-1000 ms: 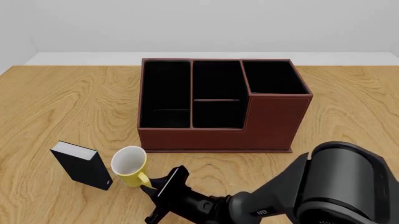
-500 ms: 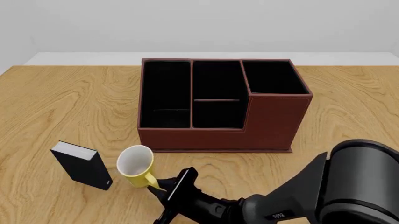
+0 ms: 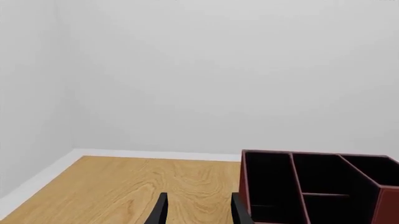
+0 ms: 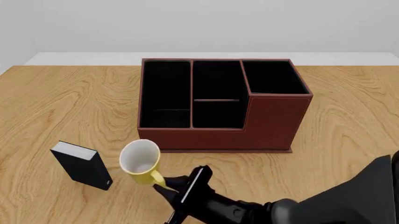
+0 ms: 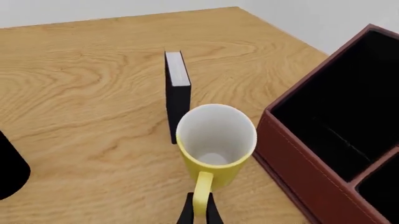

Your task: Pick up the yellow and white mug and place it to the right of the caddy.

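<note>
Moved since before: yellow and white mug has shifted rightward along the near edge and tipped, mouth now facing up and back; the right gripper has travelled with it.
Right claw: clamped on the mug's loop handle, fingers pinched tight on either side of it in the right wrist view.
Left claw: left gripper has its fingers parted with nothing between them (it hangs high, pointed at the far wall).
Mug's place: near the table's front edge, left of centre, in front of the caddy's left front corner, and seemingly lifted, though I cannot tell for sure.
Neighbour: black book stands just beside the mug, toward the left edge.
Handling: I'd judge it light, rigid, glazed and slippery; held by the handle alone it could swing or twist.
Still to do: carry it past the caddy's front to the bare wood at the right edge.
</note>
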